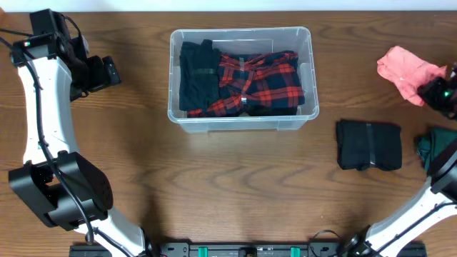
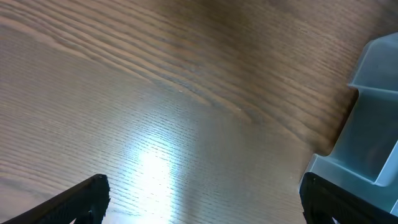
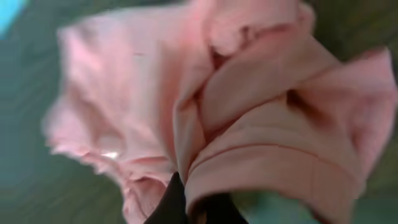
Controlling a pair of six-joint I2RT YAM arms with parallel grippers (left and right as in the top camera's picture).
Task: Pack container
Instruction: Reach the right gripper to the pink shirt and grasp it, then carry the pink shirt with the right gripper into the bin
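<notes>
The clear container [image 1: 241,123] stands at the table's back centre and holds a folded black garment [image 1: 196,77] and a red-and-black plaid shirt [image 1: 264,82]. Its corner shows in the left wrist view [image 2: 367,137]. My left gripper [image 1: 107,71] is open and empty over bare wood left of the container; its fingertips [image 2: 202,196] are wide apart. My right gripper [image 1: 435,89] is at the far right, shut on a crumpled pink garment [image 1: 407,70], which fills the right wrist view [image 3: 217,106], with a dark fingertip [image 3: 189,202] pinching it.
A folded black garment [image 1: 369,145] lies on the table right of the container. A dark green garment [image 1: 434,146] lies at the right edge, partly under my right arm. The arm bases stand at the front corners.
</notes>
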